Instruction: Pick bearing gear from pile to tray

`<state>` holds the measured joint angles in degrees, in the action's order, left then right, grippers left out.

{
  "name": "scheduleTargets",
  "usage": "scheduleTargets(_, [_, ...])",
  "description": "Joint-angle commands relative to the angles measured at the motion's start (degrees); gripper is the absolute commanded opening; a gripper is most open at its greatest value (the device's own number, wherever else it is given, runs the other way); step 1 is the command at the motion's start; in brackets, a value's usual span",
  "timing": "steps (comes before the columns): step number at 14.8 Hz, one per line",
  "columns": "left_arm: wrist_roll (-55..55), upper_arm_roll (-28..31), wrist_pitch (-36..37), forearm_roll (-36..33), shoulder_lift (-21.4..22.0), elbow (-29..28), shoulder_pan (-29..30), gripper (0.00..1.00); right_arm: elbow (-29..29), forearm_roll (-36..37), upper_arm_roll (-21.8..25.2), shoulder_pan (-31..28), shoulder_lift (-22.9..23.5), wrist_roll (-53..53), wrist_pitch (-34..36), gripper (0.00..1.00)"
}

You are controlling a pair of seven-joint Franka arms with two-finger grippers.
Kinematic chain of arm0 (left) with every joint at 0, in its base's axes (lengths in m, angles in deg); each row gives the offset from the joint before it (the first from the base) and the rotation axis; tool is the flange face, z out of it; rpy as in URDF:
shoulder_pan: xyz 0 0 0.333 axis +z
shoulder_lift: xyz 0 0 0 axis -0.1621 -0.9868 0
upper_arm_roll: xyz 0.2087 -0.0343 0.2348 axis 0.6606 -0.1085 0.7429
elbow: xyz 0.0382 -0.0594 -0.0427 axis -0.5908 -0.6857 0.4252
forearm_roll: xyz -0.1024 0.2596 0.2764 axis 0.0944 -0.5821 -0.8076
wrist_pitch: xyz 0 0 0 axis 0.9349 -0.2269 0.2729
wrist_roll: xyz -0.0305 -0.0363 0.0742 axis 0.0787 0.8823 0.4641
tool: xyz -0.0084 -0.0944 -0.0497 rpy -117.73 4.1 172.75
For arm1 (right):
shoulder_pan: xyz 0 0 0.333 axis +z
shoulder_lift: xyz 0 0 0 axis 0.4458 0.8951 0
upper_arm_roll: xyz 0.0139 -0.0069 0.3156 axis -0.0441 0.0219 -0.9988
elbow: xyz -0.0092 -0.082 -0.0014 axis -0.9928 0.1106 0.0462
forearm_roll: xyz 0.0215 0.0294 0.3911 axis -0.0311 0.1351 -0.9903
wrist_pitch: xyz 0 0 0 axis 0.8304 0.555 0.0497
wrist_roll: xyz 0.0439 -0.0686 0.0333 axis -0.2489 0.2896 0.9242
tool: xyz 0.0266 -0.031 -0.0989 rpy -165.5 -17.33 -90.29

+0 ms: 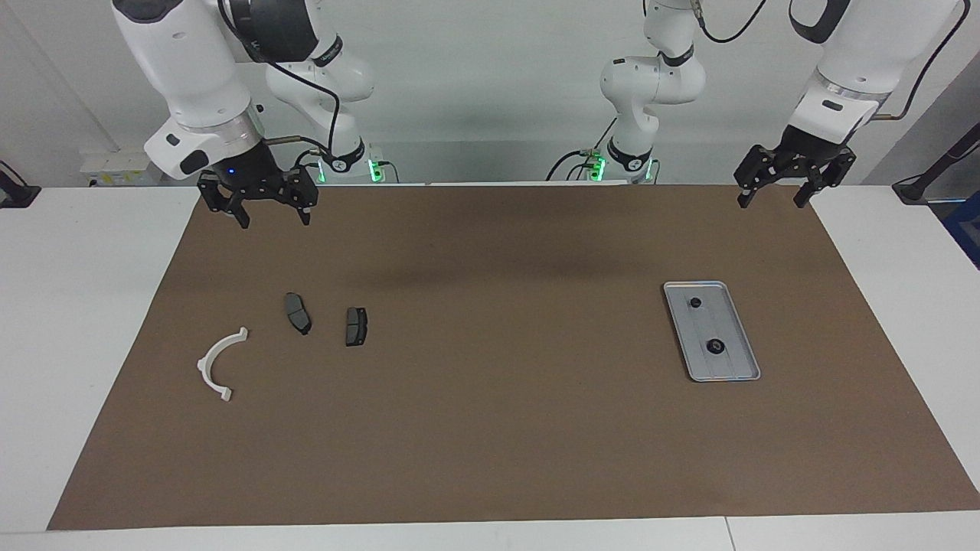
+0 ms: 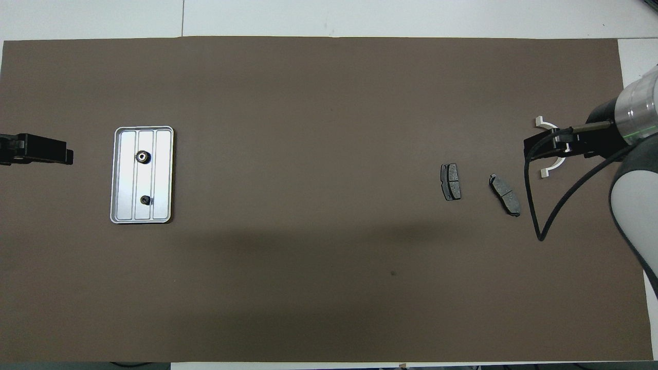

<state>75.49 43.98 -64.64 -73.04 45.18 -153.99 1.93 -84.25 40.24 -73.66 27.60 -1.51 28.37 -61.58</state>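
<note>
Tray [image 1: 736, 366], right of centre in the facing view, on brown mat [image 1: 498, 428]: holds two small black gears [image 1: 715, 347], [image 1: 695, 302].
Pile, left of centre: white bracket [image 1: 217, 364], two dark pads [image 1: 297, 312], [image 1: 356, 326].
Left claw [image 1: 775, 197], upper right: open, empty.
Right claw [image 1: 272, 218], upper left: open, empty.

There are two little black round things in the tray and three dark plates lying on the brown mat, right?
Not quite. The tray does hold two little black round pieces, but only two dark plates lie on the brown mat, not three. The facing view shows this, with a white curved bracket beside them.
</note>
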Motion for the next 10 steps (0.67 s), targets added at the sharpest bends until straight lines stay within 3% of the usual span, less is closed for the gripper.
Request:
scheduleTargets(1, [-0.6, 0.5, 0.5, -0.9, 0.6, -1.0, -1.0, 1.00, -1.0, 1.0, -0.2, -0.3, -0.9, -1.0, -0.9, 1.00])
scheduleTargets(10, [-0.7, 0.4, 3.0, -0.9, 1.1, -1.2, -0.9, 1.00, -1.0, 0.9, -0.3, -0.3, -0.9, -1.0, -0.9, 1.00])
